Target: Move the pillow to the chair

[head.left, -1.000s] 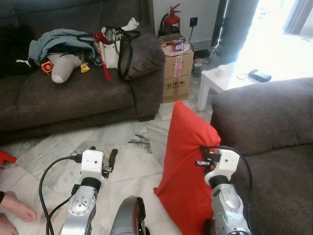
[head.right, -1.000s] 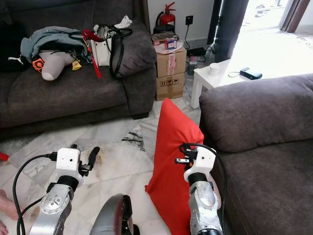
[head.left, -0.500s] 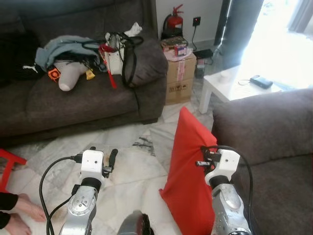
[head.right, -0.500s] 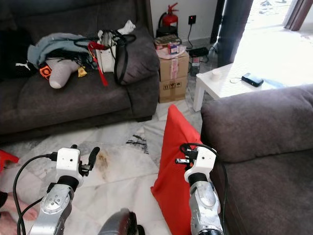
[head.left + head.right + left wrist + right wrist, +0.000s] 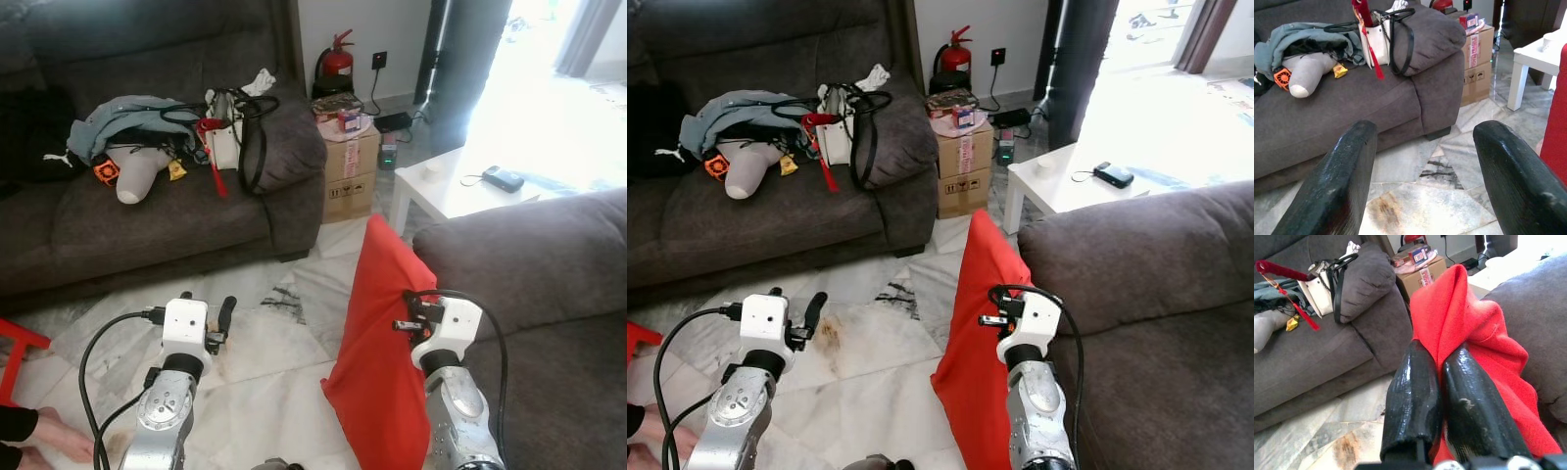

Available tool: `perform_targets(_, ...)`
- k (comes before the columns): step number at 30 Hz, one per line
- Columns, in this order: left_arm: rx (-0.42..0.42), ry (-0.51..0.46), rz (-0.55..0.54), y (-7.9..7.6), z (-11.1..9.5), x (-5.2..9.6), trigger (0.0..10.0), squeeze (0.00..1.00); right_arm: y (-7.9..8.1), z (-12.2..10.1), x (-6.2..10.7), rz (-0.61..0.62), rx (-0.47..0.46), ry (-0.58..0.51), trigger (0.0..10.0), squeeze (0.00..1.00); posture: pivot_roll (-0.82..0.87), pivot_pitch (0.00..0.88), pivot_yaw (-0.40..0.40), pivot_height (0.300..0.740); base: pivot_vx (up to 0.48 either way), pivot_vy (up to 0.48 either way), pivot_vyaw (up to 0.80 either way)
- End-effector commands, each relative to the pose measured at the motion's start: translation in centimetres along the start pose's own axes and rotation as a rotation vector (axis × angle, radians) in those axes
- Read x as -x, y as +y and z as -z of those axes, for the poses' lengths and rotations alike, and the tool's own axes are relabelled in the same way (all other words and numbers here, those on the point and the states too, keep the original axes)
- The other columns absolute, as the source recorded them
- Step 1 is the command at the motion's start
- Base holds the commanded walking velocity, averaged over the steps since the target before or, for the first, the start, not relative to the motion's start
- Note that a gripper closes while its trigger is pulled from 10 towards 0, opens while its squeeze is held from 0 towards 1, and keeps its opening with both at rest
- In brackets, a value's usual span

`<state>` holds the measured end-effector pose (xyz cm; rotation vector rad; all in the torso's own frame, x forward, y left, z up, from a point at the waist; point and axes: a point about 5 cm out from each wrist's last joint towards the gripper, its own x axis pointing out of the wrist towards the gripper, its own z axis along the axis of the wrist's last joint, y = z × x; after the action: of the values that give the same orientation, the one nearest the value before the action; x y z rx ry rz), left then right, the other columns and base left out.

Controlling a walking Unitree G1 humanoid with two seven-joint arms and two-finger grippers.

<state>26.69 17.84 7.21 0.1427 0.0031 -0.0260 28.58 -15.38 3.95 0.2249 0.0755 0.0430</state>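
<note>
pillow (image 5: pixel 377 343): red, one in number; held upright at the right gripper, lower corner hanging free above the marble floor (image 5: pixel 265 333), right edge just beside the dark armchair (image 5: pixel 549 284)
pillow long axis: near vertical, top corner up and slightly away from the robot, bottom corner down toward the robot
right gripper (image 5: pixel 1442 396): two black fingers pressed together, pinching a fold of red fabric between them; grip placed at the pillow's right edge, roughly mid-height
left gripper (image 5: pixel 1420 181): fingers spread wide, nothing between them; raised over the floor, well apart from the pillow
nearer arm: right, already gripping; left arm not engaged
direction to target: armchair seat and arm lying on the robot's right, directly beside the pillow; likely the chair meant by the task, as a judgement only
next move requirement: carry the pillow rightward and over the seat edge before letting go; pillow hangs lower than the chair arm, so some lift probably needed
risk: single-edge pinch, pillow free to swing or slip from the fold
sofa (image 5: pixel 147 206): one, dark grey, across the floor, cluttered with clothes and one white bag (image 5: pixel 227 116)
cardboard boxes (image 5: pixel 351 166): stacked beside the sofa arm; exact count hard to tell
white table (image 5: pixel 460 186): one, beyond the armchair
fire extinguisher (image 5: pixel 336 64): one, by the wall
grippers: two
</note>
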Motion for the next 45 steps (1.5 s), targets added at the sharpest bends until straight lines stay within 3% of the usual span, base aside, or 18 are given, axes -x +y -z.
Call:
perform_targets(1,0.002,0.012,-0.013,0.5,0.3,0.1,10.0,0.0,1.3,-3.2,-1.3,-0.06,0.016,-0.149,10.0,0.0,0.04,0.024,0.072,0.74,0.0,0.0,0.0)
perform_targets(15,0.03,0.022,-0.015,0.0,0.4,0.2,10.0,0.0,0.7,-2.9,-1.4,-0.029,0.006,-0.124,10.0,0.0,0.04,0.031,0.064,0.74,0.0,0.0,0.0)
perform_targets(37,0.034,0.028,-0.016,-0.3,0.5,0.2,10.0,0.0,0.3,-2.9,-1.7,-0.009,0.009,-0.096,10.0,0.0,0.03,0.04,0.054,0.74,0.0,0.281,0.0)
perform_targets(45,0.04,0.03,-0.025,-0.4,0.6,0.2,10.0,0.0,0.2,-3.0,-1.8,-0.015,0.031,-0.094,10.0,0.0,0.03,0.047,0.045,0.74,0.0,0.279,-0.51)
